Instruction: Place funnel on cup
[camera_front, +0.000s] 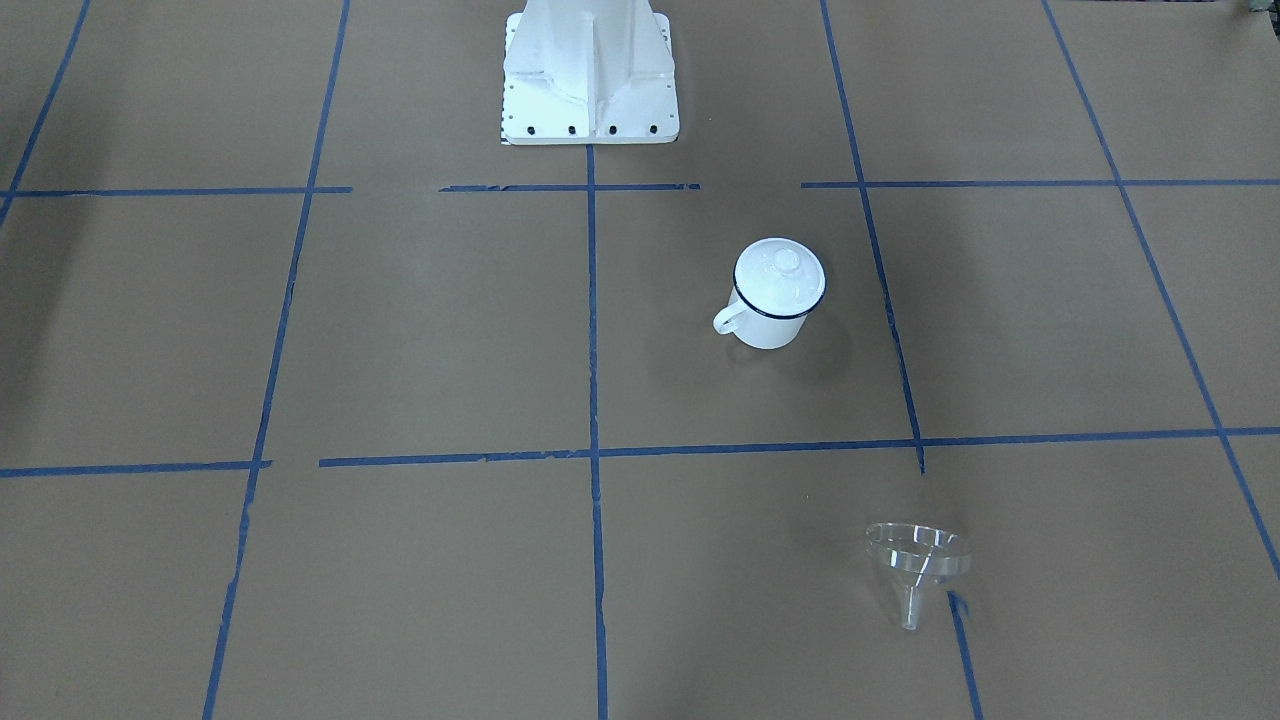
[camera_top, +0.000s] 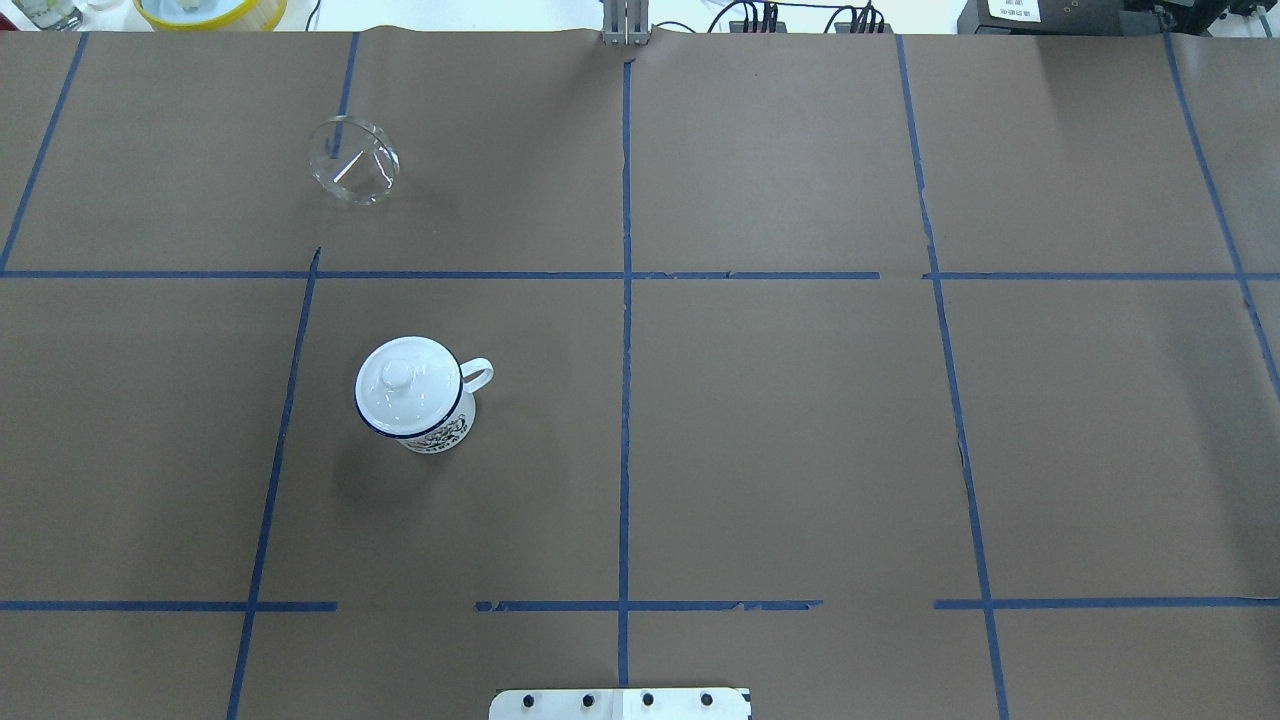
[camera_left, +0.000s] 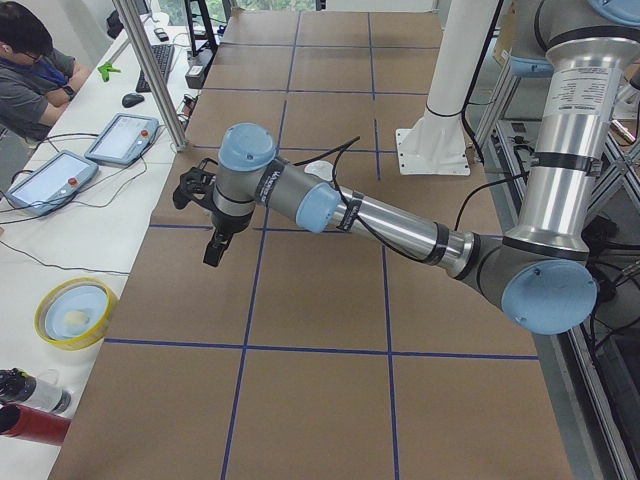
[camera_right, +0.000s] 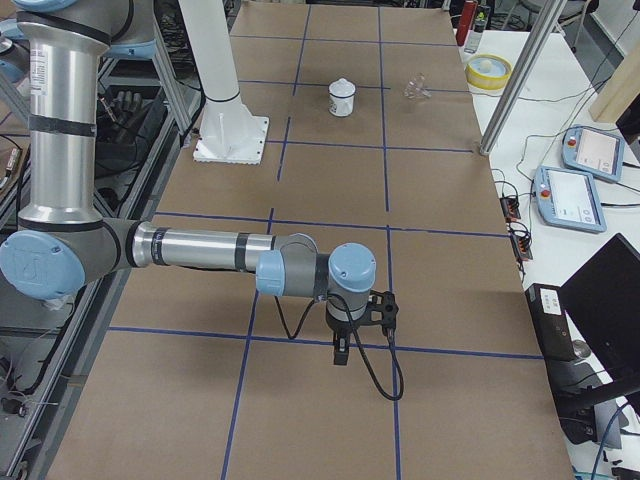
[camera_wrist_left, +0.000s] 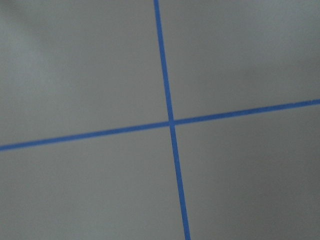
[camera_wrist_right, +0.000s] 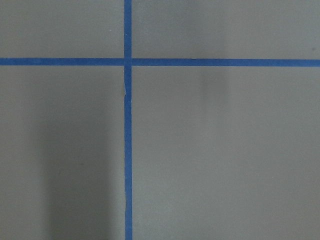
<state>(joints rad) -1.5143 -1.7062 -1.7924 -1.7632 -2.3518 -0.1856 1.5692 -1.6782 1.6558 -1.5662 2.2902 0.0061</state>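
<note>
The cup (camera_front: 768, 322) is a white mug with a dark blue rim, standing upright on the brown paper, and a white knobbed lid (camera_front: 780, 272) sits on it. It also shows in the overhead view (camera_top: 437, 428). The clear funnel (camera_front: 918, 560) lies tilted on the paper, farther from the robot than the cup, and shows in the overhead view (camera_top: 353, 160). My left gripper (camera_left: 214, 250) hangs above the table's left end, away from both. My right gripper (camera_right: 342, 355) hangs over the right end, far from them. Both are open.
The robot's white base (camera_front: 590, 75) stands at the table's near edge. Blue tape lines grid the brown paper. A yellow bowl (camera_left: 72, 312), bottles and two tablets (camera_left: 122, 138) sit on the side bench, where an operator sits. Both wrist views show only paper and tape.
</note>
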